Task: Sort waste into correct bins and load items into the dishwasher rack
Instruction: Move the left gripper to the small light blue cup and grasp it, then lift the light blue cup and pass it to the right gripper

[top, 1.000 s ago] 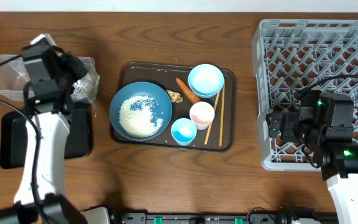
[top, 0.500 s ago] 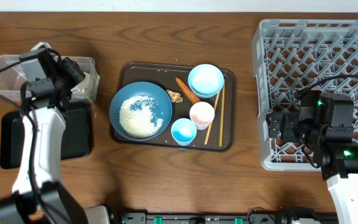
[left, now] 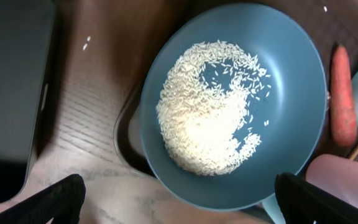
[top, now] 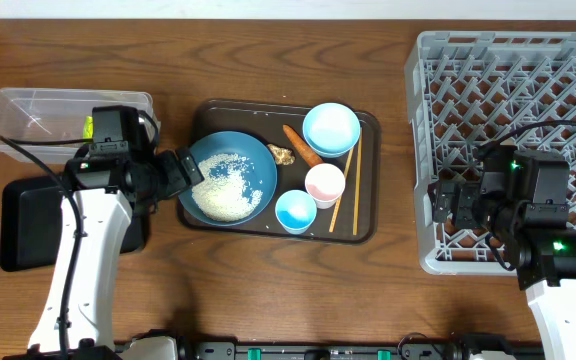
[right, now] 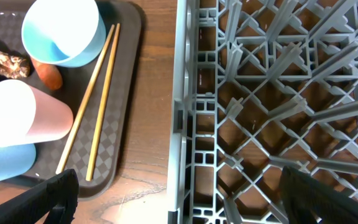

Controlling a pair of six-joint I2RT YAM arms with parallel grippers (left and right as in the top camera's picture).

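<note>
My left gripper is open and empty, hovering at the left rim of the dark blue plate-bowl, which holds loose white rice. A bit of yellow-green wrapper shows in the clear tub, partly behind the arm. On the brown tray lie the carrot, a brownish scrap, the light blue bowl, the white-pink cup, the small blue cup and the chopsticks. My right gripper stands open over the left wall of the grey rack.
The flat black tray lies left of the brown serving tray, below the clear tub. A few rice grains lie on the wooden table between them. The rack fills the right side of the table.
My left gripper has opened and swung from over the clear tub rightward to the dark blue plate-bowl's left rim; the wrapper stays in the tub. The right arm has not moved.
</note>
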